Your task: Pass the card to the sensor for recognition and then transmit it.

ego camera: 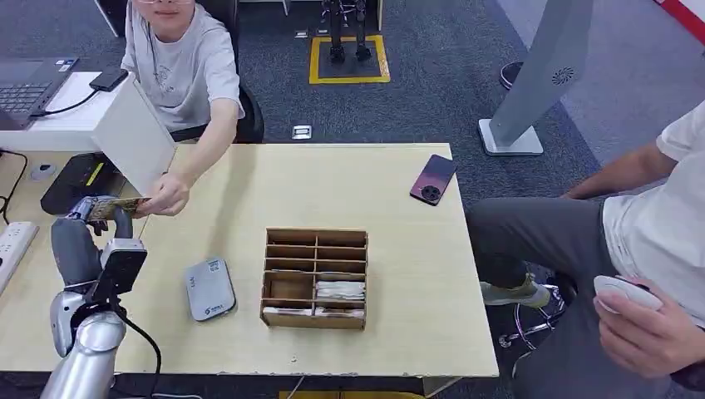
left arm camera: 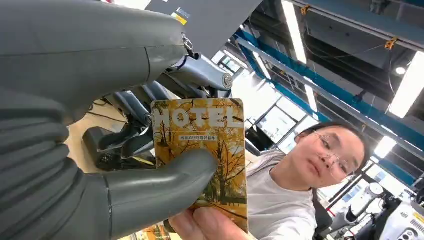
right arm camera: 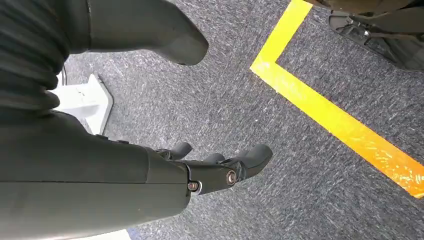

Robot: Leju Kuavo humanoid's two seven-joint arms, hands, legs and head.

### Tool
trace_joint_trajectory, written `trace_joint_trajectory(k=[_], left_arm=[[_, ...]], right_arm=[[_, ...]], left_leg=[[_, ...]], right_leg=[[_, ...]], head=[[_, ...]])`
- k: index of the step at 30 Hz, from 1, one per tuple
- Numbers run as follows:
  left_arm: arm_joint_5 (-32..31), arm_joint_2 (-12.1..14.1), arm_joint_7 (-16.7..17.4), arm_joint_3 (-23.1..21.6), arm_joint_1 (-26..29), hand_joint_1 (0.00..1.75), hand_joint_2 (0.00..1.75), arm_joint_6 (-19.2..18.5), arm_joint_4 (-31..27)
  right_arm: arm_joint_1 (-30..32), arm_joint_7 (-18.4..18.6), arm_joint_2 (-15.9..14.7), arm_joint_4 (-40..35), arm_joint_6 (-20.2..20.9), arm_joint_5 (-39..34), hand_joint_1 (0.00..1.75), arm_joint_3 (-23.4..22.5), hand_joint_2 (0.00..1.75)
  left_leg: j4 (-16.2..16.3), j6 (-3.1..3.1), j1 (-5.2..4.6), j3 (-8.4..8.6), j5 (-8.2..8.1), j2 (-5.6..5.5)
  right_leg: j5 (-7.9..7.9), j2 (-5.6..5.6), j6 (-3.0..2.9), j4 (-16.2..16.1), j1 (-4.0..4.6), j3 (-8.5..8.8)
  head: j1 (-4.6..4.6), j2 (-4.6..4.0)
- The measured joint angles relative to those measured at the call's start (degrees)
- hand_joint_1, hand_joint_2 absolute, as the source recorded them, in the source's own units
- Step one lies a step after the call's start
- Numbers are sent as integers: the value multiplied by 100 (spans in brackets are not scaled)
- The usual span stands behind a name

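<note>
My left hand (ego camera: 98,218) is raised over the table's left side and pinches a yellow hotel card (ego camera: 118,205) between thumb and fingers. In the left wrist view the card (left arm camera: 210,150) shows autumn trees and the word HOTEL, with my thumb (left arm camera: 165,185) across its face. A person's hand (ego camera: 166,196) grips the card's far end, fingertips (left arm camera: 210,225) on its edge. The grey card sensor (ego camera: 209,288) lies flat on the table, left of the wooden box. My right hand (right arm camera: 220,167) hangs over the floor with fingers apart, holding nothing.
A wooden compartment box (ego camera: 315,278) with cards in its lower slots stands mid-table. A phone (ego camera: 433,179) lies at the far right. A white monitor (ego camera: 133,133) and black device (ego camera: 79,179) sit at the left. A second person (ego camera: 632,249) sits at the right.
</note>
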Motion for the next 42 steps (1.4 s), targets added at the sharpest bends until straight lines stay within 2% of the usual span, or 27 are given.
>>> trace_joint_trajectory(k=[8,9,17,42], left_arm=[[7,0,-46,0,0,175,175,2,2],[20,0,-53,0,0,0,175,2,2],[15,2,-166,0,1,0,175,7,2],[15,2,-168,0,-1,0,175,9,2]], right_arm=[[0,0,0,0,2,-2,0,2,175],[0,0,0,0,2,-4,0,2,175],[0,0,0,0,0,-11,0,7,175],[-1,0,0,0,-7,-59,0,50,175]], left_leg=[[0,0,0,0,0,0],[0,0,0,0,0,0],[0,0,0,0,0,0],[0,0,0,0,0,0]], right_leg=[[0,0,0,0,0,0],[0,0,0,0,0,0],[0,0,0,0,0,0],[0,0,0,0,0,1]], head=[[0,0],[0,0],[0,0],[0,0]])
